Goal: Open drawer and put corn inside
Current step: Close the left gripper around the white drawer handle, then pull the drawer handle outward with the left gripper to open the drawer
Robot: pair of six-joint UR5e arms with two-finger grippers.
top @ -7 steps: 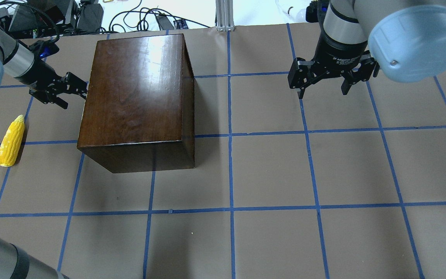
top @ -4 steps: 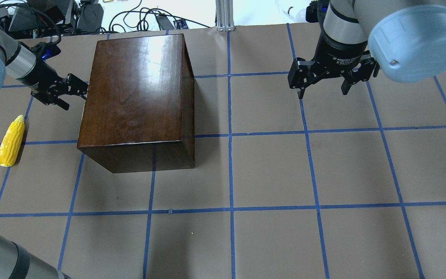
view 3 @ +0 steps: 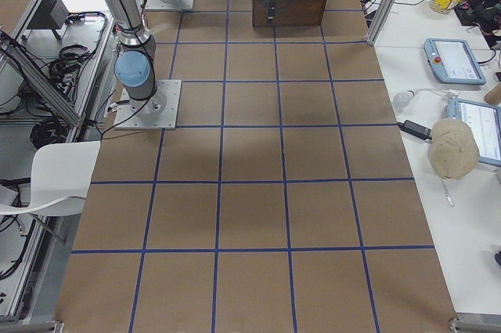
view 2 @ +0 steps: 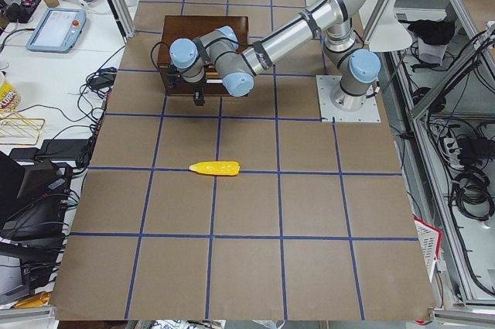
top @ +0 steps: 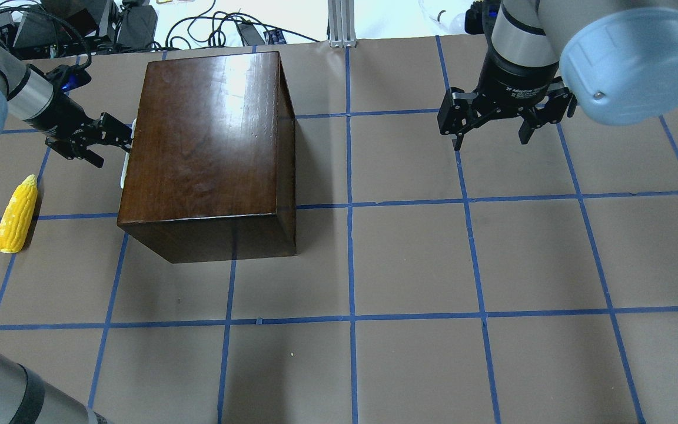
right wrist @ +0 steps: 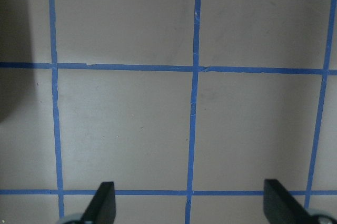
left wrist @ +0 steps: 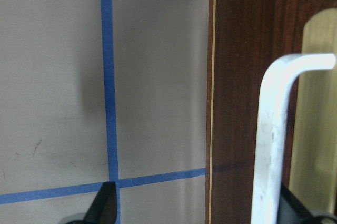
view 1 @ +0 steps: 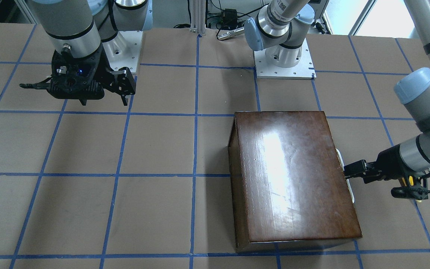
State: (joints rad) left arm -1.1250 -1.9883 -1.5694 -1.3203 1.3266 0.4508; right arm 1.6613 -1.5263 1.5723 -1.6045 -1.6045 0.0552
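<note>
The left black two-finger hand point(top: 115, 147) reaches low, pointing mostly down, fingers parted; the right black two-finger hand point(top: 490, 141) hangs pointing down, fingers wide.

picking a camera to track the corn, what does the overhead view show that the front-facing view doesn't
Only the overhead view shows the whole corn, lying on the table to the left of the box. Only the front-facing view shows the arm bases, mounted behind the box. Both show the box, the white handle on its side with the left gripper at it, and the right gripper open above the table.
</note>
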